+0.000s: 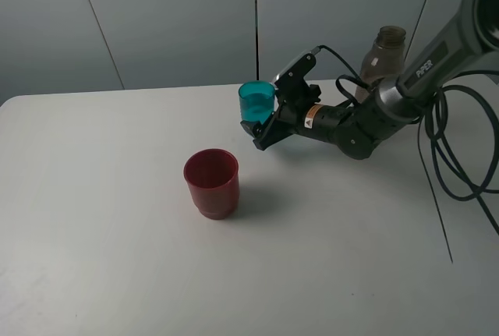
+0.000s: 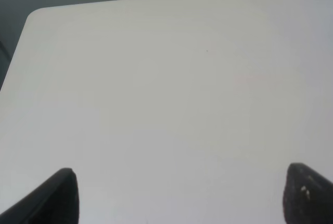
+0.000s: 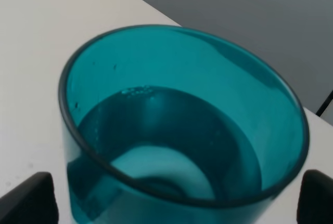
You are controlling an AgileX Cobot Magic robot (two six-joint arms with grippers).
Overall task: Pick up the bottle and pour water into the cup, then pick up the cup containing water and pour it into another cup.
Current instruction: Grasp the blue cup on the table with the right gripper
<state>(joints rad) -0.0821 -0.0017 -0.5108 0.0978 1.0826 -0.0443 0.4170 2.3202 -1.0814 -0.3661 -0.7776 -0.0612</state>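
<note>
- Three task things show in the exterior high view. The teal tumbler (image 1: 256, 100) sits upright in the right gripper (image 1: 265, 120), whose fingers are closed on its lower part, and it seems to be held clear of the white table (image 1: 117, 235).
- The dark red cup (image 1: 211, 182) stands upright on the table, nearer the camera and to the left of the tumbler, apart from it.
- The grey-brown bottle (image 1: 383, 59) stands uncapped at the back, partly hidden behind the right arm (image 1: 437, 51).
- Left wrist view: the left gripper (image 2: 182, 198) is spread wide, one dark fingertip (image 2: 57, 198) at each side, with only bare table (image 2: 166, 78) between them.
- Right wrist view: the teal tumbler (image 3: 182, 130) fills the frame, with water lying in its lower part. The right gripper (image 3: 171, 203) flanks it, a black fingertip (image 3: 28, 198) on either side of its wall. The contact itself is out of sight.
</note>
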